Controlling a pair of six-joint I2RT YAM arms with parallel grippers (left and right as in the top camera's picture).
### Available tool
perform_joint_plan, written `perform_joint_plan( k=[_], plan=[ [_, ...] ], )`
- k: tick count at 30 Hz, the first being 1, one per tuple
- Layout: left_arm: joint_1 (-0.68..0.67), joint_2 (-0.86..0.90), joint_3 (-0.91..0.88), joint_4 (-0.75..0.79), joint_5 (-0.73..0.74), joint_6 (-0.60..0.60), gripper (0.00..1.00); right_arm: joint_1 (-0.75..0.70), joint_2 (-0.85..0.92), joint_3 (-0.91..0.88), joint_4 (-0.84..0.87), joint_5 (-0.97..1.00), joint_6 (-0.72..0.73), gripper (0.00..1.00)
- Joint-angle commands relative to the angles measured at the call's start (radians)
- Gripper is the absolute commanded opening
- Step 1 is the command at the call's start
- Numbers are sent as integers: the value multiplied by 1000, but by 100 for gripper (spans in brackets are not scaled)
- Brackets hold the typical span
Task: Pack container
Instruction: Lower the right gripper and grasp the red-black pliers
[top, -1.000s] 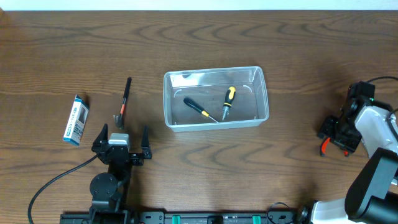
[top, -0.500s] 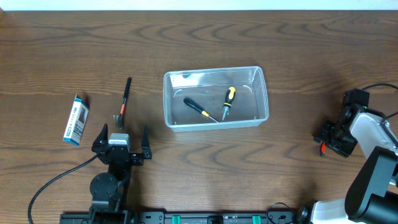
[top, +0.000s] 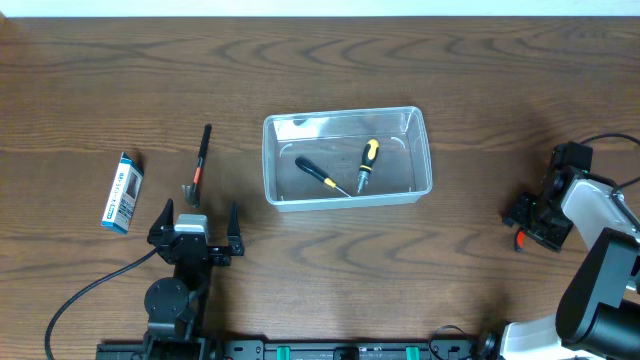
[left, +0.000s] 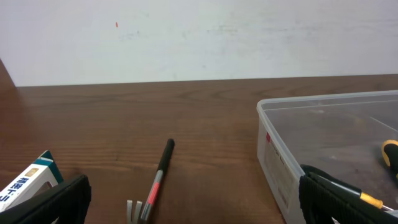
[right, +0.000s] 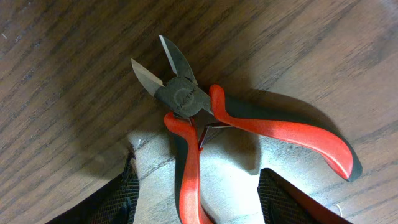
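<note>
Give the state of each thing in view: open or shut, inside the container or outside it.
container: open, no lid, upright on the table.
black screwdriver: lying inside the container.
yellow-and-black screwdriver: lying inside the container.
red-and-black tool: lying on the table, outside.
blue-and-white box: lying flat on the table, outside.
cutting pliers: jaws open, lying on the table.
left gripper: open, empty.
right gripper: open, fingers either side of the cutting pliers.

Brown wooden table (top: 300, 60) with container (top: 340, 113), blue-and-white box (top: 122, 191), slim red-black tool (top: 200, 158), red-handled cutters (right: 185, 98).
</note>
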Motion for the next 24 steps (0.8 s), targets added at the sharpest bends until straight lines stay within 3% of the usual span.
perform_joint_plan(
  k=[1, 9, 14, 20, 24],
  plan=[
    [6, -5, -18, -38, -9, -2, 98, -11, 55, -12, 8, -1, 10, 62],
    [6, -5, -18, -38, -9, -2, 98, -11, 61, -12, 3, -1, 10, 25],
    [6, -5, -18, -38, -9, -2, 98, -11, 61, -12, 2, -1, 18, 20],
    [6, -5, -18, -38, -9, -2, 98, -11, 61, -12, -3, -1, 18, 4],
    [6, -5, -18, -38, -9, -2, 98, -11, 61, -11, -4, -1, 17, 1]
  ],
)
